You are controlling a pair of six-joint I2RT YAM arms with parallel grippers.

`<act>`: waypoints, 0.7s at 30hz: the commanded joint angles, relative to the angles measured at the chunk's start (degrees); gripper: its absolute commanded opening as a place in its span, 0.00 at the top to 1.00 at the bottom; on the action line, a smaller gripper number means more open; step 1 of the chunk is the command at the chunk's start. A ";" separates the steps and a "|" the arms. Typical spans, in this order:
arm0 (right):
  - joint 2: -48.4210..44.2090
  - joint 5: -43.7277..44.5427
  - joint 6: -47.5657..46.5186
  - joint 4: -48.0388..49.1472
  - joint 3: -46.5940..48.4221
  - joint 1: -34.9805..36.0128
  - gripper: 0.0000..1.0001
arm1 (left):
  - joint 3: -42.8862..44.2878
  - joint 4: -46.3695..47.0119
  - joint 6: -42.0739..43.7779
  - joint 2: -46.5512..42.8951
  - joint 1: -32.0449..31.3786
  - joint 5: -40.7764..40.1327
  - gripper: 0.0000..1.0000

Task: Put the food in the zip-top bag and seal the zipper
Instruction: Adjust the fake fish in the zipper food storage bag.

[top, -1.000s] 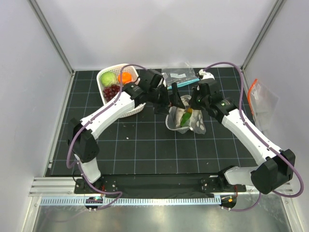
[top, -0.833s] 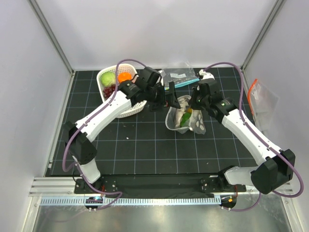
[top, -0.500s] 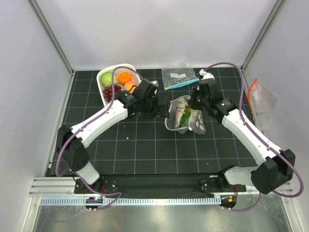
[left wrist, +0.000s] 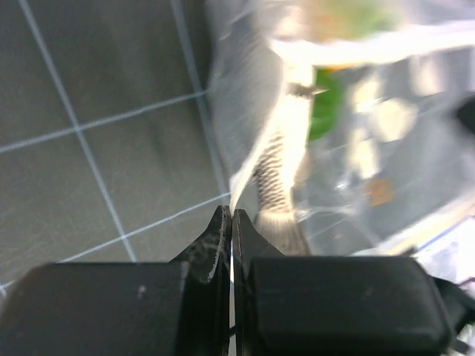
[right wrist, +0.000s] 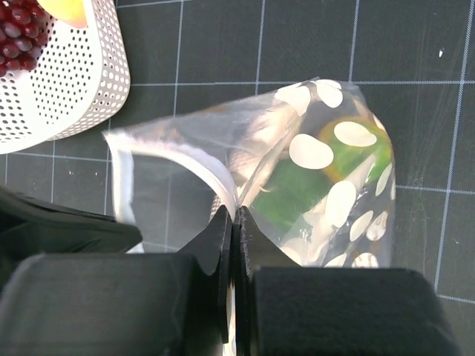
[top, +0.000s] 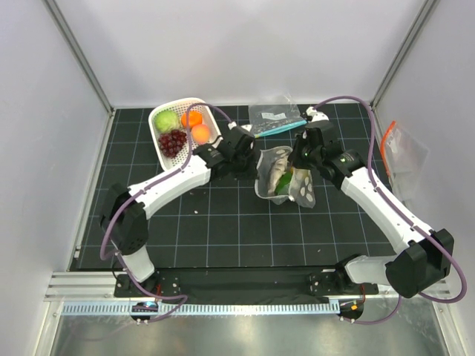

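Left tool (left wrist: 232,216) has swung back, pinching clear white-dotted plastic bag (right wrist: 334,178) by its mouth like right tool (right wrist: 234,215); toy fruit (top: 172,141) remains in white basket (right wrist: 74,81), zipper (right wrist: 185,154) unsealed.

My right pincer (right wrist: 234,215): matt black plastic | zip-top bag (right wrist: 349,200): clear glossy film, white dots | basket (right wrist: 82,81): white perforated plastic | worktop (right wrist: 312,44): matt black

No word, label, brand or number can be read in any view. The zip-top bag (right wrist: 312,152) bears only plain white oval dots.
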 commanded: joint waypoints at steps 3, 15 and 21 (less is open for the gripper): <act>-0.85 2.21 -0.89 -0.70 1.03 -0.36 0.99 | 14.37 -1.44 1.76 -5.15 -0.76 1.07 1.00; 0.73 0.30 -1.60 -10.37 17.77 -1.07 0.99 | 17.20 -9.19 2.73 0.99 2.23 4.25 1.00; 2.31 2.11 -2.21 -12.31 15.82 -0.63 0.99 | 20.88 -11.46 4.31 -0.76 2.32 3.12 1.00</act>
